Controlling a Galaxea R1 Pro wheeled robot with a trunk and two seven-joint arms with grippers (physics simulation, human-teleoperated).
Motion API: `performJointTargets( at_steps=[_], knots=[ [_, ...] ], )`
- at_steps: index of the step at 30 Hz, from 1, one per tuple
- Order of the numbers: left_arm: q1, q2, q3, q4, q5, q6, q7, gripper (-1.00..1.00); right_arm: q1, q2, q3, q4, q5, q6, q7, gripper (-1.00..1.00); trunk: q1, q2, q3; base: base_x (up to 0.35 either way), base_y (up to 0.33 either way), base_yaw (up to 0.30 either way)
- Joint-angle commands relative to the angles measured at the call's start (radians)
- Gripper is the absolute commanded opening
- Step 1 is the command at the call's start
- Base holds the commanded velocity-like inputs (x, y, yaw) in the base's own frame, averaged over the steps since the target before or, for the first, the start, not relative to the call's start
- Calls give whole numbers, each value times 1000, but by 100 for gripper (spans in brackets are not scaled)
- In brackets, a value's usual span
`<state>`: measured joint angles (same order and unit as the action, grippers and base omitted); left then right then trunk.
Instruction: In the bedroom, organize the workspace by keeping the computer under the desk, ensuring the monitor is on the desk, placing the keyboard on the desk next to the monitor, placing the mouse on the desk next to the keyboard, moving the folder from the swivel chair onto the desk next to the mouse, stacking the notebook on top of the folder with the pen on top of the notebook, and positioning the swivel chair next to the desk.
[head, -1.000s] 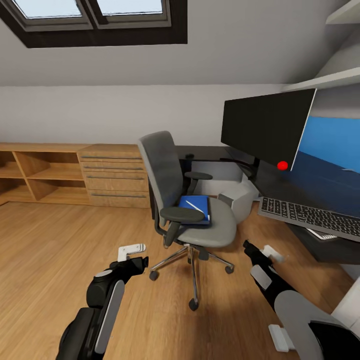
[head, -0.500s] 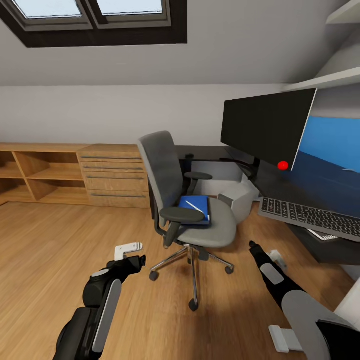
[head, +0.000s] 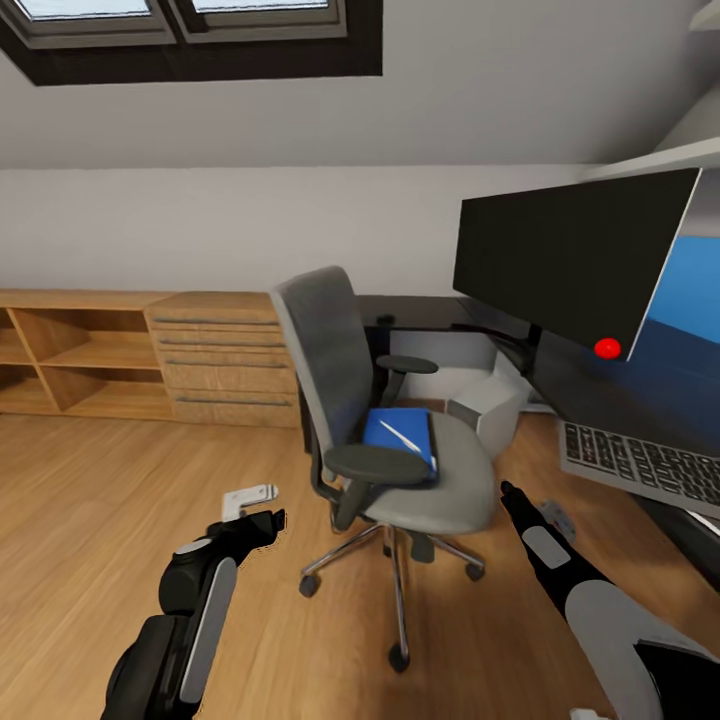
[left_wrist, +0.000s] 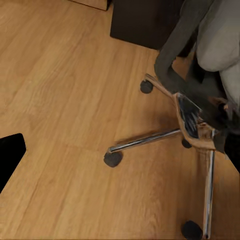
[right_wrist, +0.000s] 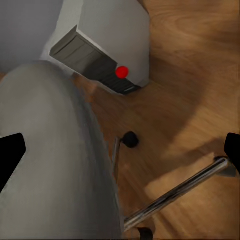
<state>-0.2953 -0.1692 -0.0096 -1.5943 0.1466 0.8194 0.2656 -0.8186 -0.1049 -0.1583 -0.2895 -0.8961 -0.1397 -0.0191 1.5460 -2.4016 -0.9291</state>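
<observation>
Bedroom floor sliding under, closing on the swivel chair (head: 385, 440) since a moment ago. Carrying nothing in left tool (head: 250, 508) or right tool (head: 525, 505), both spread open. Folder (head: 400, 442) lying ahead, between them, nearly reachable.

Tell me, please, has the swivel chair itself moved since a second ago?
No. The swivel chair keeps its place against the wooden drawers; the camera has moved closer, shifting the whole picture.

2 arms, glossy black casing with light grey oblong panels along the forearms. Left gripper (head: 262, 508): black body, white bracket on top. Right gripper (head: 508, 493): slim black housing, small grey-white fitting at the wrist. Large grey rounded elbow cover.
</observation>
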Motion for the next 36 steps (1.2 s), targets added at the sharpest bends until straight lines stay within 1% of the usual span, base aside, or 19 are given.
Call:
performJointTargets(
  at_steps=[1,3,6,10,15,36],
  knots=[
    [-1,0,2,-1,11,3,9,100,-1,0,3,0,-11,-3,-2,100,0,0,-1,302,193,0],
    [-1,0,13,-1,11,3,10,100,-1,-1,3,0,-11,-3,-2,100,0,0,-1,298,181,0],
    [-1,0,16,-1,11,4,11,100,-1,-2,3,0,-11,-3,-2,100,0,0,-1,258,103,0],
    [-1,-1,33,-2,11,-1,10,100,-1,-2,3,0,-11,-4,-1,100,0,0,-1,248,22,0],
    [-1,-1,37,-3,11,1,12,100,-1,-3,3,0,-11,-3,-1,100,0,0,-1,64,1,35],
    [0,-1,36,-1,11,3,12,100,0,-1,6,-2,-10,-3,2,100,0,0,-5,1,0,254]
  ],
)
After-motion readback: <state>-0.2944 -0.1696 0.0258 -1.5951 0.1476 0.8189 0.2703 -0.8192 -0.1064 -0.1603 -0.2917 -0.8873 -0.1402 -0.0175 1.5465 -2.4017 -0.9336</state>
